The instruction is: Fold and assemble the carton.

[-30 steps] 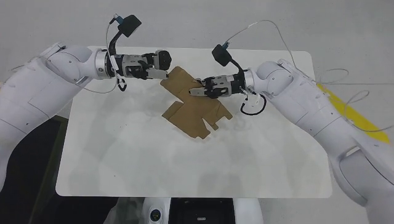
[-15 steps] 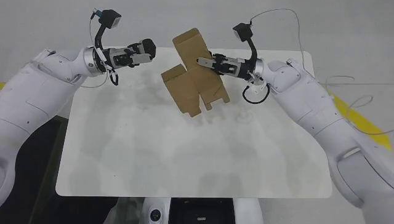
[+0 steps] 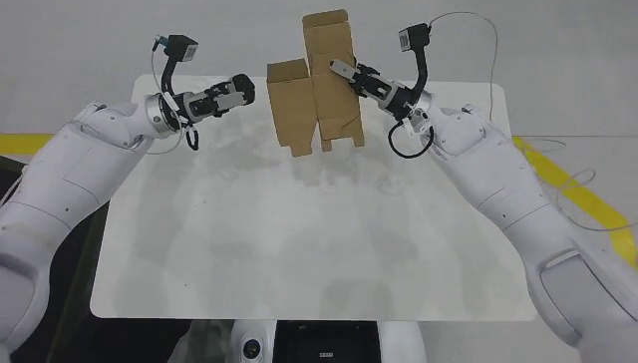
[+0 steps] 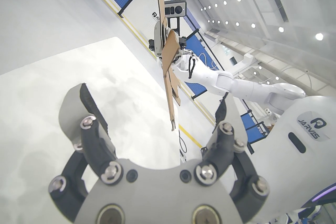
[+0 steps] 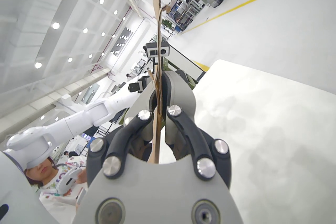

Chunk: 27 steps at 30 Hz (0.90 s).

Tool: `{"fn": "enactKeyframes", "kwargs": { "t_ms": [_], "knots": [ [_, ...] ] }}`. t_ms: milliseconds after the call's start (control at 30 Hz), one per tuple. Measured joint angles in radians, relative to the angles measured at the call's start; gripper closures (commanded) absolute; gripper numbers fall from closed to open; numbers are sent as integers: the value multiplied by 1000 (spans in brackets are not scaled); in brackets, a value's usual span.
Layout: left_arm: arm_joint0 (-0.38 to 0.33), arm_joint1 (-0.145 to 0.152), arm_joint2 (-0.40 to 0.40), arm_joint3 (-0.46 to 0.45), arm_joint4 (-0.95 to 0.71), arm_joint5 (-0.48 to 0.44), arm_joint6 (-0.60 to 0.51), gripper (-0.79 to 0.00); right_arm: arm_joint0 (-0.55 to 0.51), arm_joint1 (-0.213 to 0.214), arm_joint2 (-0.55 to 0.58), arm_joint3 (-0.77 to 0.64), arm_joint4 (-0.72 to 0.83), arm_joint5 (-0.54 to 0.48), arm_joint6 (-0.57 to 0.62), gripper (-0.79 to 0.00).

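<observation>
**Inspector:** Location of the carton?

**Robot:** The carton [image 3: 319, 84] sits at the upper centre of the top view, over the far edge of the bench [image 3: 299, 253]. It is a brown cardboard blank, not yet assembled. Its panels lie in one plane, one narrow panel reaches above the rest, and short tabs run along the lower edge. It is held at a slant. In my left wrist view the carton [image 4: 169, 59] shows edge-on as a thin strip, with one flap angled slightly off the sheet.

**Inspector:** Condition of the right side?

**Robot:** My right jaws are clamped on the carton. In the top view they grip its right edge, high on the tall panel, just right of centre at the top of the frame. In my right wrist view the fingers [image 5: 181, 99] press on the sheet from both sides, and the cardboard runs on past their tips.

**Inspector:** And the left side?

**Robot:** My left jaws stand wide apart and hold nothing. In the top view they are at the upper left of centre, just beside the carton's shorter left panel and pointing toward it, with a gap between.

**Inspector:** Does the carton touch the bench?

**Robot:** No, the lower tabs clear the surface.
</observation>
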Motion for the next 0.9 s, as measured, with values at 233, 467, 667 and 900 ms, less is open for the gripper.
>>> {"fn": "enactKeyframes", "kwargs": {
  "t_ms": [233, 467, 667, 900],
  "knots": [
    [40, -32, -10, -28, -42, 74, -34, -785, -21, -14, 35, -25, -67, 56, -106, 0],
    [70, -49, -43, -50, -105, 124, -114, -785, -41, -32, 55, -38, -128, 82, -181, 0],
    [87, -64, -72, -48, -116, 175, -154, -754, -56, -50, 66, -37, -141, 91, -190, 0],
    [105, -81, -108, -40, -75, 200, -147, -182, -62, -70, 80, -28, -143, 85, -171, 0]
  ]
}}
